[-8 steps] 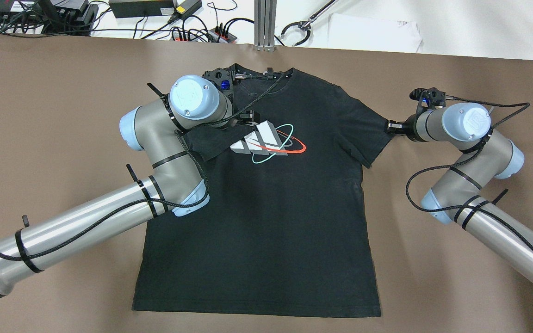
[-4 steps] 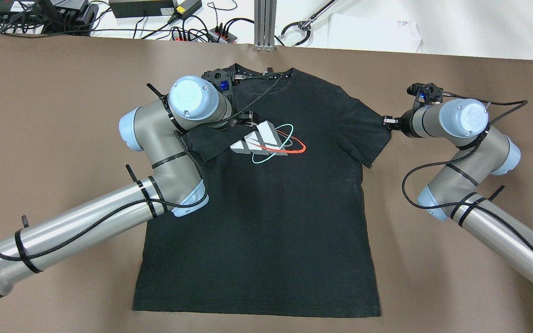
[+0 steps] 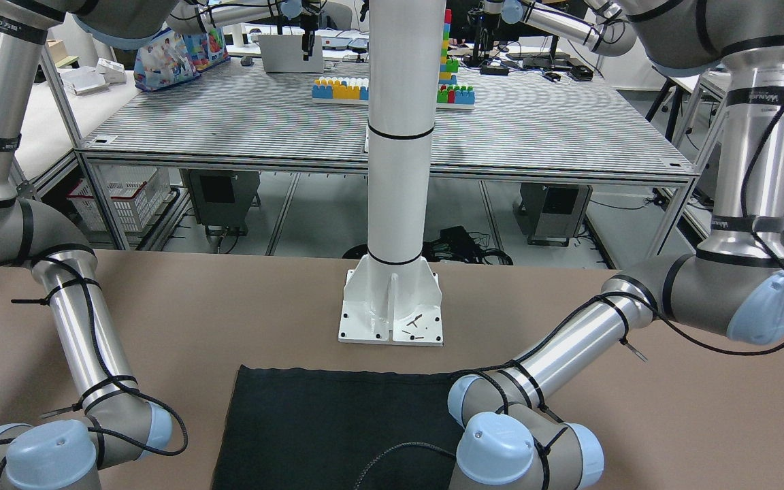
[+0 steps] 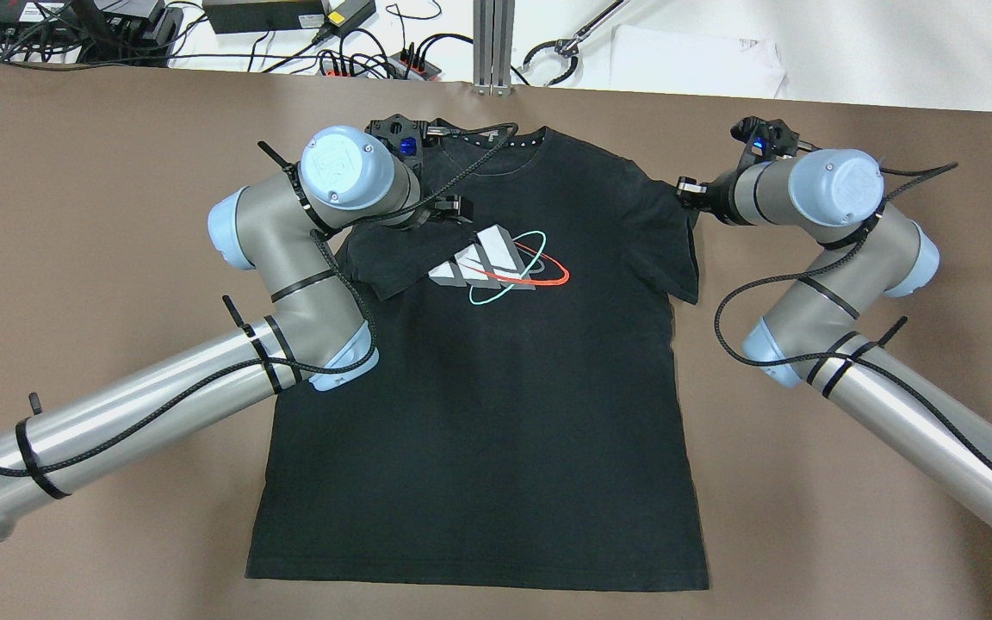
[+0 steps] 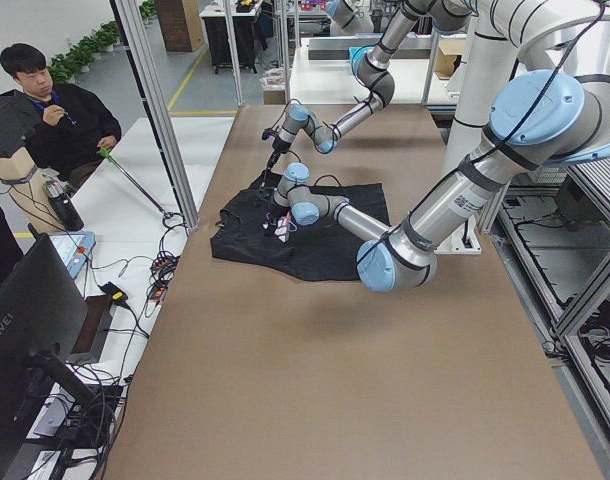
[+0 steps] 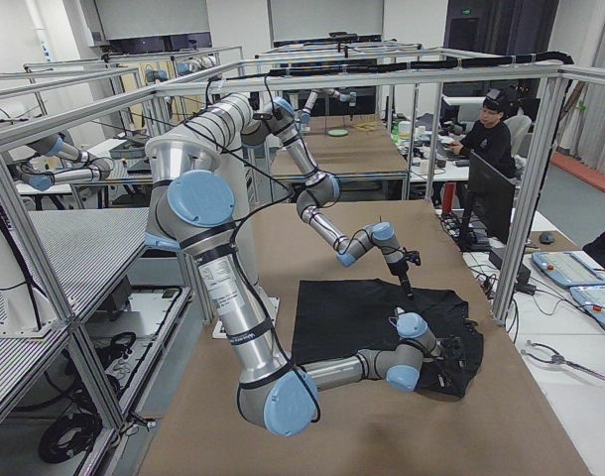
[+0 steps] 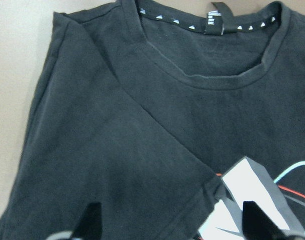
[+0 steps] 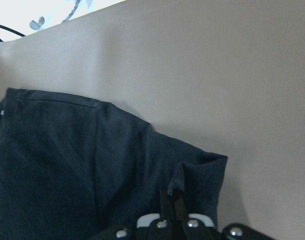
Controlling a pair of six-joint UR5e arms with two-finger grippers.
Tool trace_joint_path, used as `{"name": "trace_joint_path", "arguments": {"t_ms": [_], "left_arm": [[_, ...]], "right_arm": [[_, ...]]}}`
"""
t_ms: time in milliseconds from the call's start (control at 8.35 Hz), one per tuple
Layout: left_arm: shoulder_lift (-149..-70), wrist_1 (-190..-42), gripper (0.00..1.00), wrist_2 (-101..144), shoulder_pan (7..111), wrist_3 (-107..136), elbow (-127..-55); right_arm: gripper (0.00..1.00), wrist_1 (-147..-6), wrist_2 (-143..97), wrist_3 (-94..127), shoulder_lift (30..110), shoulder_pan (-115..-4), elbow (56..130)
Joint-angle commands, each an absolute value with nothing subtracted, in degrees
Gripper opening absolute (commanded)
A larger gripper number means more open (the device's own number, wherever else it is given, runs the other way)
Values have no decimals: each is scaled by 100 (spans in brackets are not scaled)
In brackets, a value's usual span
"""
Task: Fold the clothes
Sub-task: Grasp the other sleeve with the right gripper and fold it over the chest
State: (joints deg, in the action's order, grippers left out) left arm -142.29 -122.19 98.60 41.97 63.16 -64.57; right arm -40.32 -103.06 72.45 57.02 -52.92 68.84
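The clothes are a black T-shirt point(image 4: 496, 387) with a white, red and teal logo point(image 4: 500, 263), lying flat, chest up, on the brown table point(image 4: 74, 189). Its left sleeve point(image 4: 384, 263) lies folded in over the chest. My left gripper point(image 4: 453, 209) hovers open just above that fold; in the left wrist view both fingers point(image 7: 90, 222) stand wide apart over the fabric. My right gripper point(image 4: 685, 191) is shut on the right sleeve's edge point(image 8: 202, 175), with the cloth pinched between its closed fingers point(image 8: 175, 205) and lifted beside the shoulder.
Cables, power boxes and an aluminium post point(image 4: 493, 43) line the far table edge. The white pole's base plate point(image 3: 392, 309) stands just behind the shirt's hem point(image 3: 337, 422). A person point(image 5: 45, 110) sits beyond the table's far side.
My right gripper has carried the right sleeve up and inward, toward the shoulder. The left arm has drawn back slightly to the left, gripper still over the folded left sleeve.
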Motion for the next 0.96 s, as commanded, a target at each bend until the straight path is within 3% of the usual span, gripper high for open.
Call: {"name": "trace_joint_path", "arguments": {"t_ms": [0,359,479,599,719,839], "left_arm": [[-13888,-12558,100,9888,4403,5960,-6460],[-13816,-12639,100,9940,4447,5933,-6460],[-13816,-12639,100,9940,4456,5933,-6460],[-13816,-12639,100,9940,4456,5933,-6460],[-13816,-12639,100,9949,4456,5933,-6469],[-13825,-12639,100,9949,4465,5933,-6469]], "right_arm": [[0,-4751,-10283,8178,4829,-5160,6917],[0,-5299,-8618,8331,4228,-3994,6795],[7,-5308,-8605,8306,4236,-3886,6724],[75,-5309,-8587,8262,4210,-3806,6471],[94,-5309,-8483,8244,4201,-3762,6399],[94,-5309,-8464,8192,4210,-3770,6416]]}}
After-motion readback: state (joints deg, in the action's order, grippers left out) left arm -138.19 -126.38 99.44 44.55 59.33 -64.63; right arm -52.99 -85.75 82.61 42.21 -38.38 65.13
